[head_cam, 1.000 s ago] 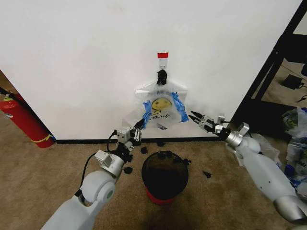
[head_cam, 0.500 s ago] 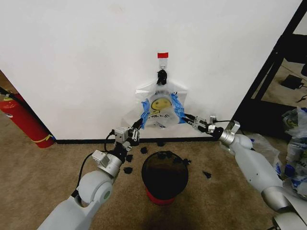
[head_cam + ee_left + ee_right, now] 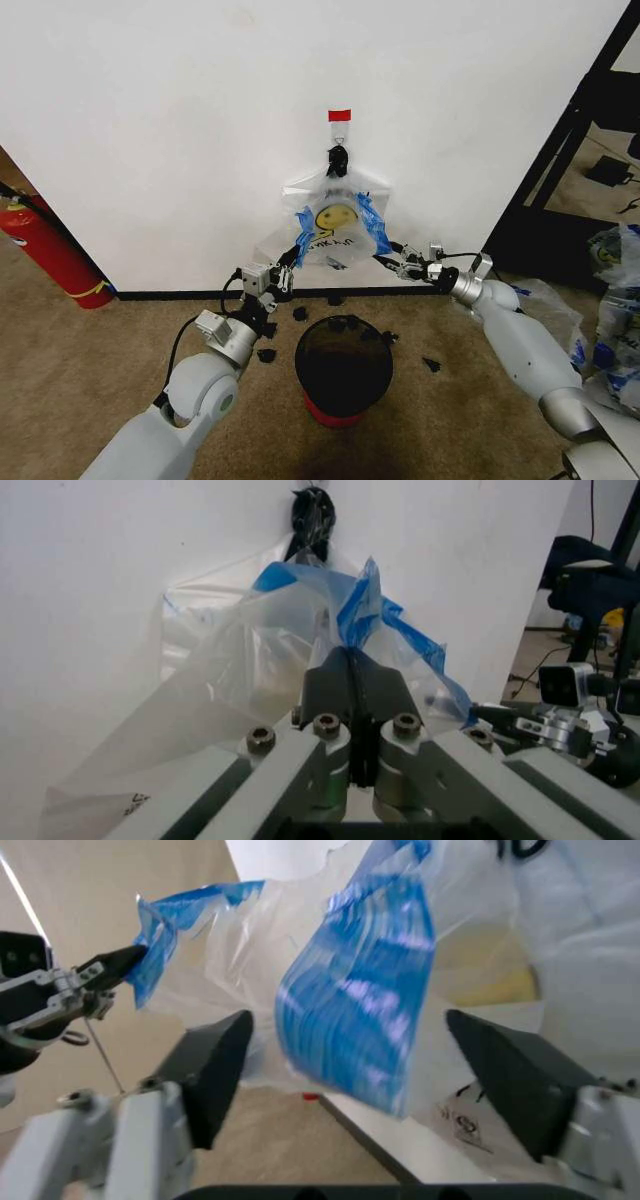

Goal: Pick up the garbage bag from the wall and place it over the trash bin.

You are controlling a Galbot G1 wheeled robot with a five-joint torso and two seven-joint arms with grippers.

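While the garbage bag (image 3: 338, 228) hangs from a black clip on the wall (image 3: 150, 120), just under a small red tape strip (image 3: 340, 115), the head view shows both arms reaching up to it from either side. The left gripper (image 3: 288, 268) sits at the bag's lower left blue handle tip, the right gripper (image 3: 388, 262) at the lower right one, and the trash bin (image 3: 343, 370) stands on the carpet below and between them, well placed to receive the bag once it comes down. A red fire extinguisher (image 3: 45, 250) leans far off beyond the left arm.

In the left wrist view, the left gripper's (image 3: 352, 682) jaws are pressed together on a fold of the blue-trimmed plastic, pinching that handle so the mouth can be pulled open.

In the right wrist view, the right gripper's (image 3: 350, 1057) jaws stand wide apart with the blue handle strip between them, not yet clamped; the left gripper appears beyond, holding its own blue tip.
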